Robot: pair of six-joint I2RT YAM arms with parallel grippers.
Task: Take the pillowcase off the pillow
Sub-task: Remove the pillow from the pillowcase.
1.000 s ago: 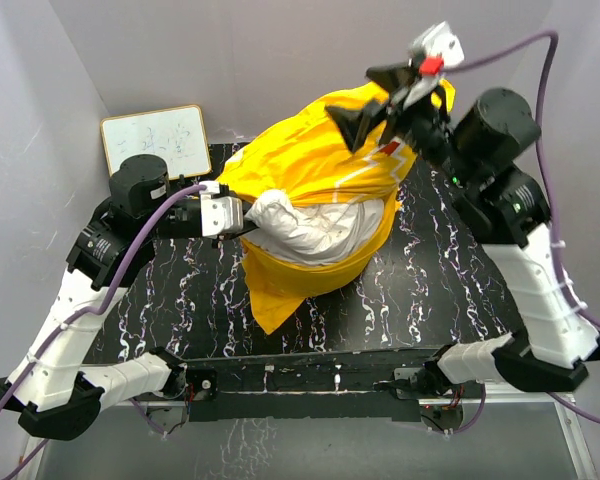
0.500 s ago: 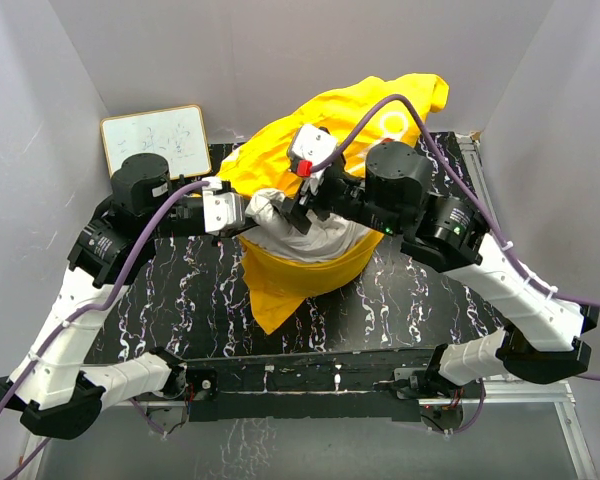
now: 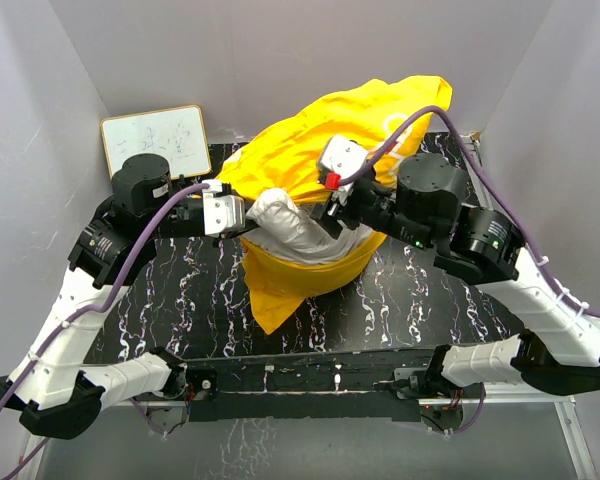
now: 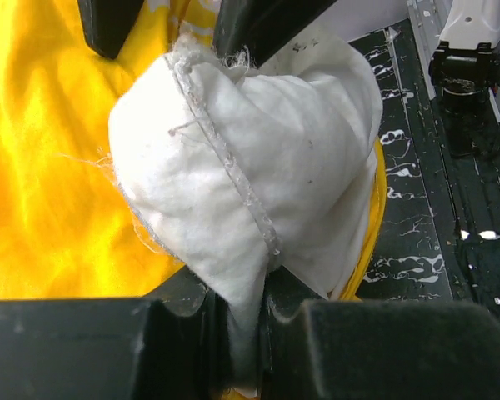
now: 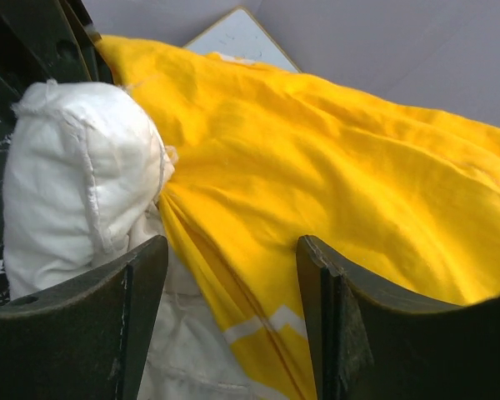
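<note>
One view, left wrist, shows left gripper [image 4: 245, 312] pinching pillow [image 4: 267, 142] corner.

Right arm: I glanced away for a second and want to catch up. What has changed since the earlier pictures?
The right gripper swung down from high at the far right to the opening of the pillowcase. Its open fingers now straddle the yellow edge beside the exposed corner of the pillow, gripping nothing yet. The left gripper stays shut on that corner; pillowcase, pillow and whiteboard have hardly shifted.
</note>
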